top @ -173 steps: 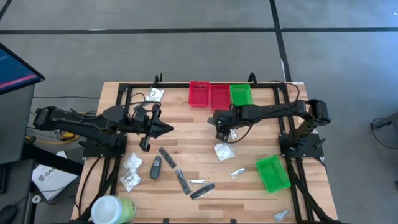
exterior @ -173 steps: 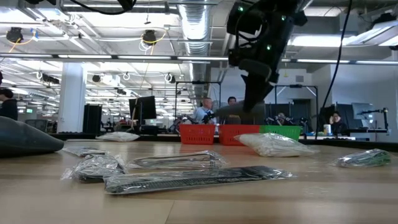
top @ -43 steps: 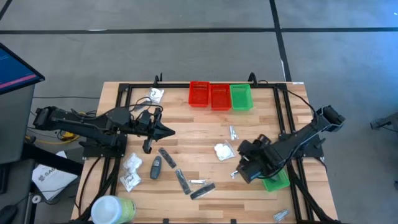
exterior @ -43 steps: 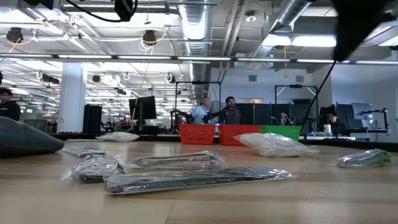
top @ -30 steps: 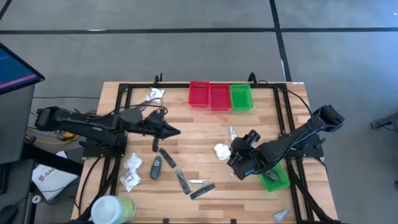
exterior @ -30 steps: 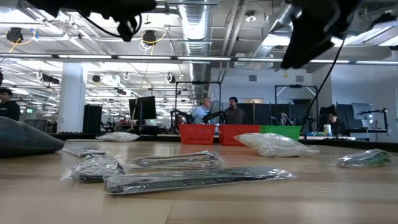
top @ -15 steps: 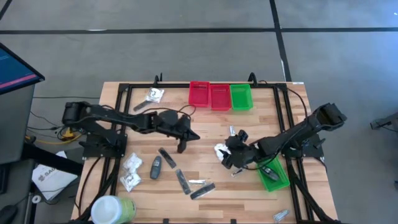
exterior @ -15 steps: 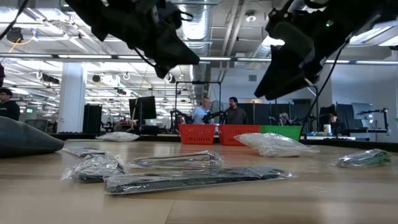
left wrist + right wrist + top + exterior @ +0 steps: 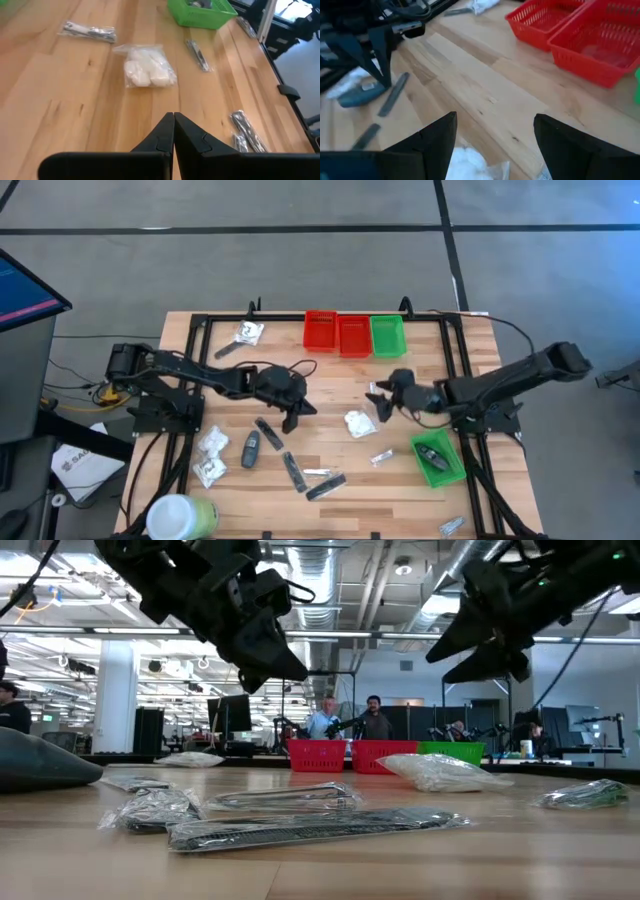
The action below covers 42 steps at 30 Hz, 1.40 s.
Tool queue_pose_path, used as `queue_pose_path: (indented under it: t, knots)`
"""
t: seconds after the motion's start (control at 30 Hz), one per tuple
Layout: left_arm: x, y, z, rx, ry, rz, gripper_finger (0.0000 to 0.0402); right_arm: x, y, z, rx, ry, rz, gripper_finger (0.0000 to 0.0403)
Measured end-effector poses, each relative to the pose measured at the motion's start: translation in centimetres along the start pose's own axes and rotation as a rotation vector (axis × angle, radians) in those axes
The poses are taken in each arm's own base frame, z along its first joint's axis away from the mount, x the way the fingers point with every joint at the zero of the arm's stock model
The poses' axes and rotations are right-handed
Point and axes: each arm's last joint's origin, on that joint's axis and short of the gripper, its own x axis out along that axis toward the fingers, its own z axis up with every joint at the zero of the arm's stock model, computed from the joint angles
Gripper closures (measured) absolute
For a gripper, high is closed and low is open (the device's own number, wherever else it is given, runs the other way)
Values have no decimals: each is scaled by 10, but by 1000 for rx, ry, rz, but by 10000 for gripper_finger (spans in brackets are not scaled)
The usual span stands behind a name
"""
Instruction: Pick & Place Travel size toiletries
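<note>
Wooden slats form the table (image 9: pixel 330 375), which sits inside a black frame on a grey floor; beyond it, the low view looks into a bright workshop where several people stand far back.

Landmark: a white crinkly packet (image 9: pixel 359 423) of cotton-like pieces lies near the table's middle. It also shows in the left wrist view (image 9: pixel 146 73).

The left gripper (image 9: pixel 297 411) hangs above the wood just beside that packet, on the side of the left arm's base. Its fingers are pressed together and hold nothing. The right gripper (image 9: pixel 380 401) hovers just past the packet toward the back edge, fingers spread wide apart and empty.

Behind the packet, along the back edge, stand two red bins (image 9: pixel 337 333) and a green bin (image 9: pixel 388 335). Another green bin (image 9: pixel 436 457) sits in front of the packet toward the right arm's base, with a dark item inside.

A small silvery sachet (image 9: pixel 383 456) lies between the packet and that nearer green bin. Slim dark sticks (image 9: pixel 268 433) and a dark grey oval (image 9: pixel 250 449) lie beyond the left gripper, and more dark sticks (image 9: pixel 325 485) lie toward the front edge. Two more white packets (image 9: pixel 210 455) rest farther that way, and a round white-and-green tub (image 9: pixel 181 517) stands at the front corner.
</note>
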Motion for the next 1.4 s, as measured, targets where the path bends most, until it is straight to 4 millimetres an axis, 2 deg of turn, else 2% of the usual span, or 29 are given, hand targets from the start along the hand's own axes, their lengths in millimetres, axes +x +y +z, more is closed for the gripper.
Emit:
queue_pose_path:
  t: [0.17,0.4,0.47,0.57,0.7,0.77,0.87,1.03,1.13,1.23,1.4]
  knots:
    - [0,1,0,-8,-2,4,398,5,-8,16,-68,77,176,147]
    - [-7,-2,4,8,-11,1,399,0,9,23,-133,-18,347,147]
    - [-13,-4,8,27,-31,-5,399,-1,11,24,-99,-35,362,147]
    - [-25,-9,12,45,-66,-18,399,3,3,26,15,-23,278,148]
    - [-47,-14,11,55,-115,-30,399,11,-22,19,174,64,31,148]
    - [-59,-16,12,63,-154,-38,399,13,-34,16,223,98,-78,148]
    - [-76,-19,11,74,-205,-45,399,14,-44,16,259,123,-152,148]
    - [-97,-22,9,83,-283,-34,399,23,-45,12,261,140,-175,148]
    - [-103,-22,6,84,-304,-28,399,35,-43,6,250,205,-204,148]
    - [-106,-21,4,82,-314,-15,399,50,-41,0,225,291,-253,148]
    - [-105,-21,4,75,-318,-9,399,73,-29,4,177,346,-296,148]
